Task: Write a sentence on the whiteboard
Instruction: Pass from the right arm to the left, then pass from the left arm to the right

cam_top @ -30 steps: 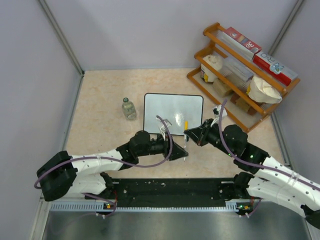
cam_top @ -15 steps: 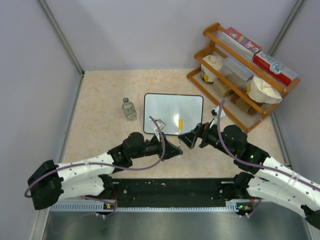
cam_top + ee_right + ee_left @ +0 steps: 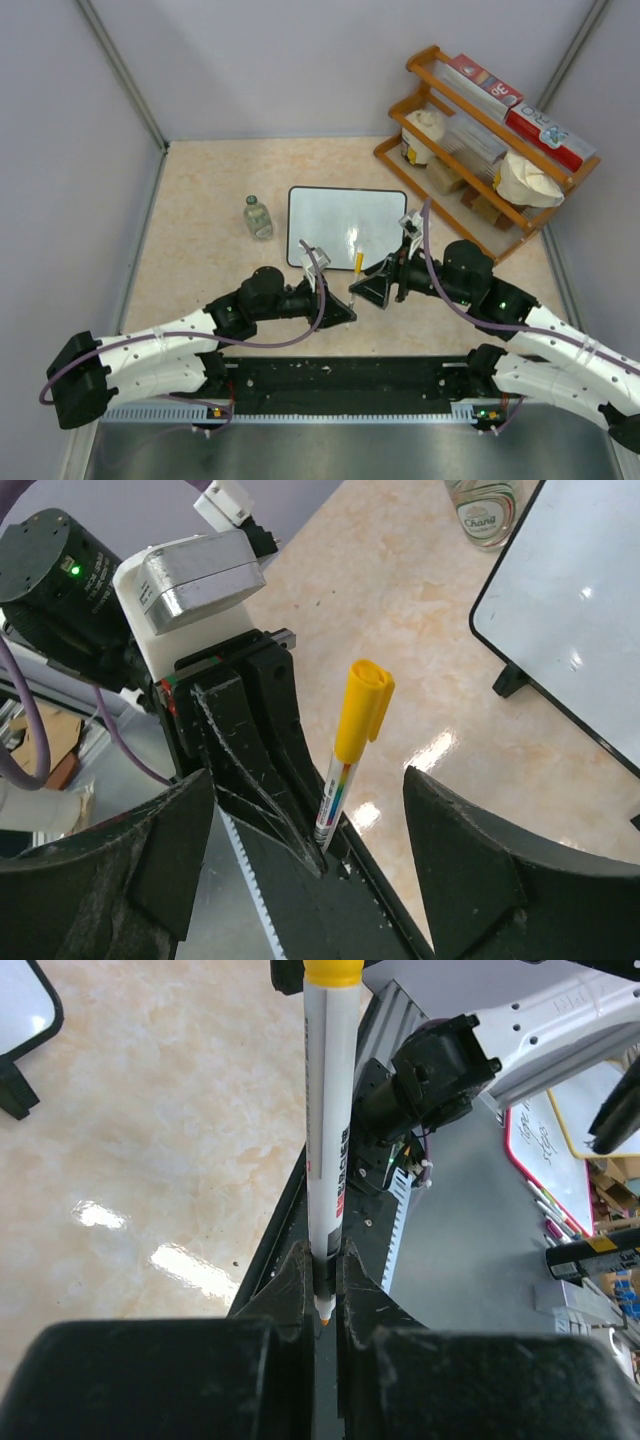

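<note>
Jaws of left arm pinch marker [image 3: 325, 1150] upright

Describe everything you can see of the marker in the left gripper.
The marker is a slim white plastic pen with colored print along its barrel and a yellow clip cap fitted on top. It stands roughly upright above the table, by the near edge of the whiteboard. The left gripper is shut on its bottom end, the only visible contact. The right gripper is open, its fingers flanking the marker without touching.

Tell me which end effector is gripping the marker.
The left end effector, shut on the marker at its tip end; the right end effector stands open, touching nothing.
</note>
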Robot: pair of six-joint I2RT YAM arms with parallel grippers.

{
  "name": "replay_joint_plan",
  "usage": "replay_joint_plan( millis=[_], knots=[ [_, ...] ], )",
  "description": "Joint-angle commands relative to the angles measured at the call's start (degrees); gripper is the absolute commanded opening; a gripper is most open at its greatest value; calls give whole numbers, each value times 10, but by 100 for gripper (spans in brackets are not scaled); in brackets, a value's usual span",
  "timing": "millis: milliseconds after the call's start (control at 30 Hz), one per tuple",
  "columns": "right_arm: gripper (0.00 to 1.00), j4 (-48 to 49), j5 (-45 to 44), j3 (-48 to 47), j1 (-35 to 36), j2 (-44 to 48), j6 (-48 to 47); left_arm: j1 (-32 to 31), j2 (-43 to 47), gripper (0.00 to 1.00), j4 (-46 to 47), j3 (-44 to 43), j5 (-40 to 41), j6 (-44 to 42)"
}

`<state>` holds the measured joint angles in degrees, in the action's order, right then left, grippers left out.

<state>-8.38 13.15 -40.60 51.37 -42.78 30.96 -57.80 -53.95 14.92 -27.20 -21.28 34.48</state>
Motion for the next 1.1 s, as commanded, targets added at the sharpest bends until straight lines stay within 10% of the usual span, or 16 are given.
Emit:
replay_joint_plan(
  millis=[0, 567, 1067],
  knots=[
    [72, 9, 38, -28, 4, -8, -19, 0, 4, 0, 20, -22, -38, -12],
    [21, 41, 77, -2, 4, -16, 5, -6, -16, 0, 65, -19, -54, 3],
    [19, 38, 75, 25, 4, -12, 18, -14, -11, 0, 59, -23, -66, -2]
  ],
)
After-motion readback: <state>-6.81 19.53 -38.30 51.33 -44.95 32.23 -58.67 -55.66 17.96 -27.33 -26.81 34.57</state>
